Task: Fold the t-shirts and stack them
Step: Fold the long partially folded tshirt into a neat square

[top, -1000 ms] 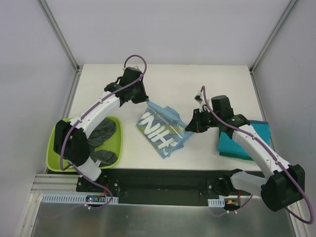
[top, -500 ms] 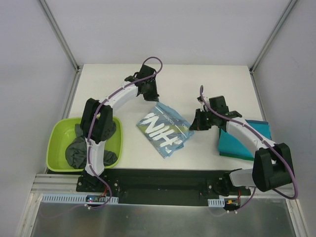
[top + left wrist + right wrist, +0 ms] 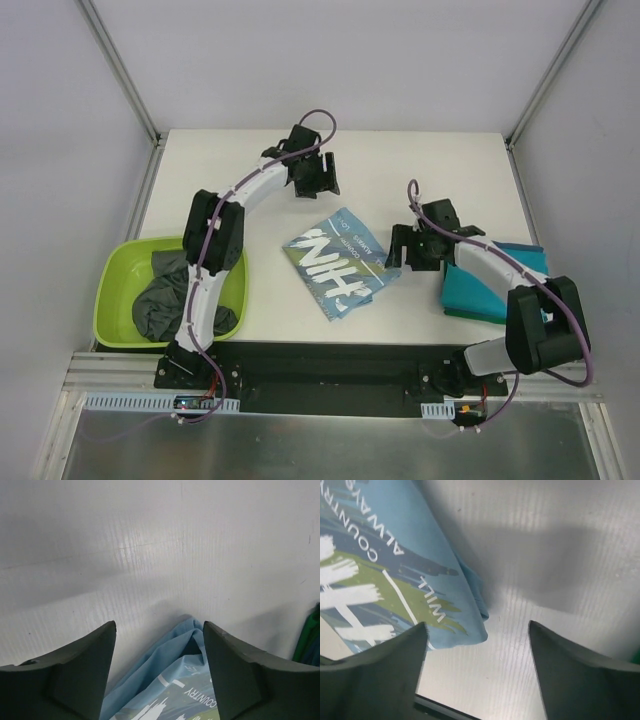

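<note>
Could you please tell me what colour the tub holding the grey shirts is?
The tub is lime green, best seen in the top view.

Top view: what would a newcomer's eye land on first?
Folded light blue t-shirt with white print, mid-table; open left claw beyond it, open right claw at its right edge. Lime-green tub of dark grey t-shirts near left; teal t-shirt at right.

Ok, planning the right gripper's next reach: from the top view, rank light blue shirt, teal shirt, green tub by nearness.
1. light blue shirt, just left of the right gripper
2. teal shirt, to its right
3. green tub, far left
</note>
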### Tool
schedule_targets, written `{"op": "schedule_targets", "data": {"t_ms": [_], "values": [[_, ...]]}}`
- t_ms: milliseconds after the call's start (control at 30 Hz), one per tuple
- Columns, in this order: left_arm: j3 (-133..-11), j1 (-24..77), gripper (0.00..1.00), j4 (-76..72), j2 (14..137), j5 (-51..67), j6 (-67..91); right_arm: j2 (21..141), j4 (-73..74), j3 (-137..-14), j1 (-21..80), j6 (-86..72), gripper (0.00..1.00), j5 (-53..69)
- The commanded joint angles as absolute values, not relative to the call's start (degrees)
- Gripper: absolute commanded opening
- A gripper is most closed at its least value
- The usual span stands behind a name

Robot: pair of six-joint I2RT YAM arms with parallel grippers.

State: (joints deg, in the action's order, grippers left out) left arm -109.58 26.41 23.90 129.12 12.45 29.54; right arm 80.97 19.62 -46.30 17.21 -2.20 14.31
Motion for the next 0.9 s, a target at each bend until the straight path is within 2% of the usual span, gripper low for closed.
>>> {"op": "schedule_targets", "data": {"t_ms": [0,33,67,233,400,867], "values": [[-111.72,26.46,0.81,22.94,124.21,14.34,26.81,77.18,23.19,-51.14,16.96,-2.81,0.96,7.83],[-110.84,26.46,0.92,22.94,121.84,13.46,26.37,76.04,24.33,-52.02,17.05,-2.73,0.96,7.39],[-109.35,26.54,0.99,22.94,119.38,12.58,26.11,74.55,24.87,-52.55,17.14,-2.72,0.96,7.64],[-97.67,27.16,0.99,22.15,106.45,14.92,25.32,67.6,18.31,-49.06,18.98,-5.44,0.96,20.36],[-88.17,30.05,0.99,21.19,102.48,21.27,26.54,68.02,9.94,-45.88,24.16,-9.58,0.96,29.0],[-106.07,32.26,0.99,20.83,125.58,32.87,27.86,79.88,7.82,-47.99,26.81,-6.68,0.96,28.65]]}}
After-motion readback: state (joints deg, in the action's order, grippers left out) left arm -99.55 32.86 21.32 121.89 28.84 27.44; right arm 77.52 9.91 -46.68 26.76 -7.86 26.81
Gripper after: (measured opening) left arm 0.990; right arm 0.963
